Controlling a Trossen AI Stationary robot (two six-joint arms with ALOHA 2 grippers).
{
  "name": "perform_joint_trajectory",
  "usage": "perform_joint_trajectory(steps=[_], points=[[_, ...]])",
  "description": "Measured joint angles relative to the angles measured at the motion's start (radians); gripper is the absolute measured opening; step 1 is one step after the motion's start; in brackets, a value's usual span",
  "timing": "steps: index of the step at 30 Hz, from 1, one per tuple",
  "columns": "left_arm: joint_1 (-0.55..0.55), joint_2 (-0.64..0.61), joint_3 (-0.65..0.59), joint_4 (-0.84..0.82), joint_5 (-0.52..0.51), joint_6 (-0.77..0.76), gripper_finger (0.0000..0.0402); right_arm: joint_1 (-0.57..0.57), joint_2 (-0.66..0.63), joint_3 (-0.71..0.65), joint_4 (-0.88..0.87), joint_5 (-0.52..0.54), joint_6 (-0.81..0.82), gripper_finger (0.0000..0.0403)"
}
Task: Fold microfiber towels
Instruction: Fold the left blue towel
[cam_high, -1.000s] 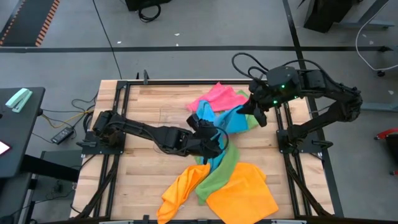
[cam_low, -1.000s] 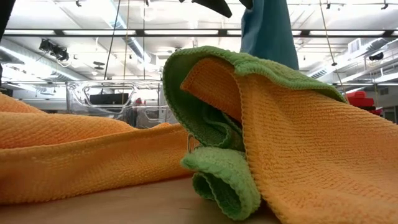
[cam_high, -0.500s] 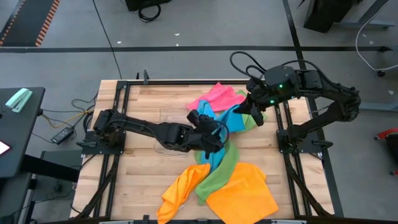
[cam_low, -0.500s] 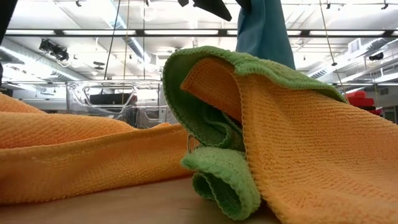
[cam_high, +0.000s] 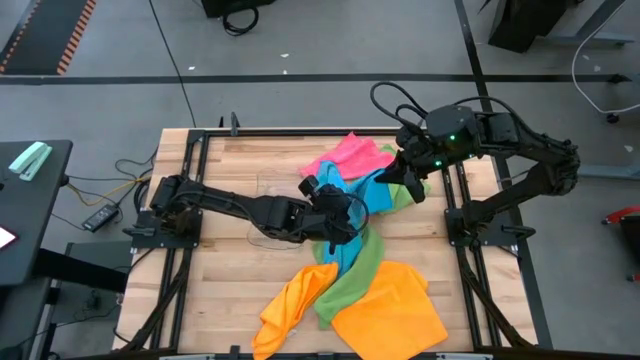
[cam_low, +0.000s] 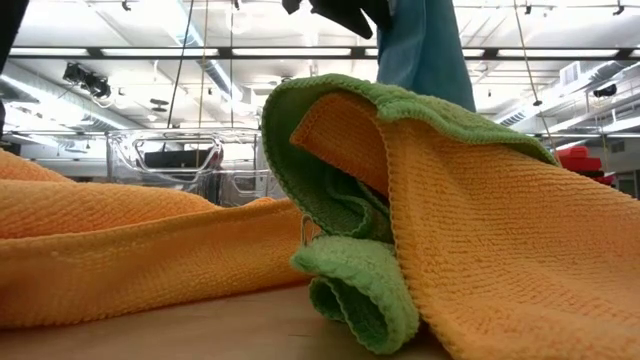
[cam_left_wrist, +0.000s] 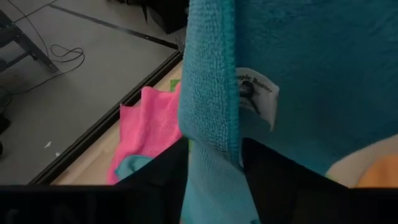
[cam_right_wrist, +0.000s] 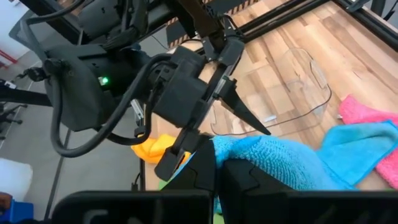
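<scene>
A sky-blue microfiber towel (cam_high: 365, 192) hangs between my two grippers above the table's middle. My left gripper (cam_high: 335, 207) is closing on its hemmed edge, close to a white label (cam_left_wrist: 256, 93). My right gripper (cam_high: 408, 180) is shut on a bunched end of the same towel, toward the table's right. A pink towel (cam_high: 350, 155) lies flat at the far side. A green towel (cam_high: 358, 270) and two orange towels (cam_high: 392, 312) lie crumpled at the near edge. In the low view the blue towel (cam_low: 425, 50) hangs behind them, its lower end hidden. My left gripper, still closing, has the blue towel's thick hemmed edge (cam_left_wrist: 211, 124) between its two fingers (cam_left_wrist: 171, 171), which lie across the edge. The edge runs upright through the gap and fills it. The cloth hangs on below the fingers. My right gripper pinches a bunched end of the blue towel (cam_right_wrist: 244, 154) between its two shut fingers (cam_right_wrist: 202, 167), slanting down from the table's right side. The cloth trails away from the fingers, slack, toward my left gripper. One layer or several, I cannot tell.
A clear plastic tray (cam_high: 272, 195) sits on the wooden table (cam_high: 230, 270) just behind my left arm. Black frame rails (cam_high: 190, 200) run along both sides of the table. The crumpled green and orange towels fill the near right part.
My left gripper's fingers have drawn in on the blue towel's hemmed edge but not yet taken hold of it. My right gripper has kept its hold, and the towel still hangs between the two.
</scene>
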Motion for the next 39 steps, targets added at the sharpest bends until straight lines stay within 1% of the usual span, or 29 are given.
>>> perform_joint_trajectory(steps=[5,9,12,13,17,22,24,28,31,35,39], points=[[0.014,0.0,0.0,-0.001,0.034,0.0,0.0096,0.0,0.0,0.0,0.0,-0.01,-0.009,0.0012],[0.024,0.0,0.0,-0.001,0.08,0.0,0.0055,0.0,0.0,0.0,0.0,-0.026,-0.023,0.0012],[0.03,0.0,0.0,-0.001,0.11,-0.001,0.0018,0.0,0.0,0.0,0.0,-0.029,-0.033,0.0012],[0.033,0.0,0.0,-0.001,0.117,0.0,0.0012,0.0,0.0,0.0,0.0,-0.033,-0.04,0.0012],[0.039,-0.012,0.0,-0.002,0.173,0.0,0.0016,0.0,0.0,0.0,0.0,-0.063,-0.071,0.0012],[0.05,-0.048,0.002,0.013,0.303,0.0,0.0008,0.0,0.0,0.0,-0.012,-0.128,-0.159,0.0012],[0.052,-0.063,0.002,0.013,0.33,0.0,0.0008,0.0,0.0,0.0,-0.039,-0.135,-0.193,0.0012],[0.051,-0.094,0.002,0.025,0.357,0.01,0.0019,-0.001,0.0,0.0,-0.116,-0.137,-0.275,0.0012],[0.051,-0.112,0.002,0.056,0.385,0.028,0.0014,-0.001,-0.001,0.0,-0.138,-0.136,-0.33,0.0012],[0.056,-0.128,0.007,0.105,0.388,0.035,0.0008,-0.001,-0.001,0.0,-0.135,-0.127,-0.342,0.0012],[0.069,-0.134,0.054,0.113,0.383,0.037,0.0019,-0.001,-0.001,0.0,-0.147,-0.086,-0.342,0.0012]])
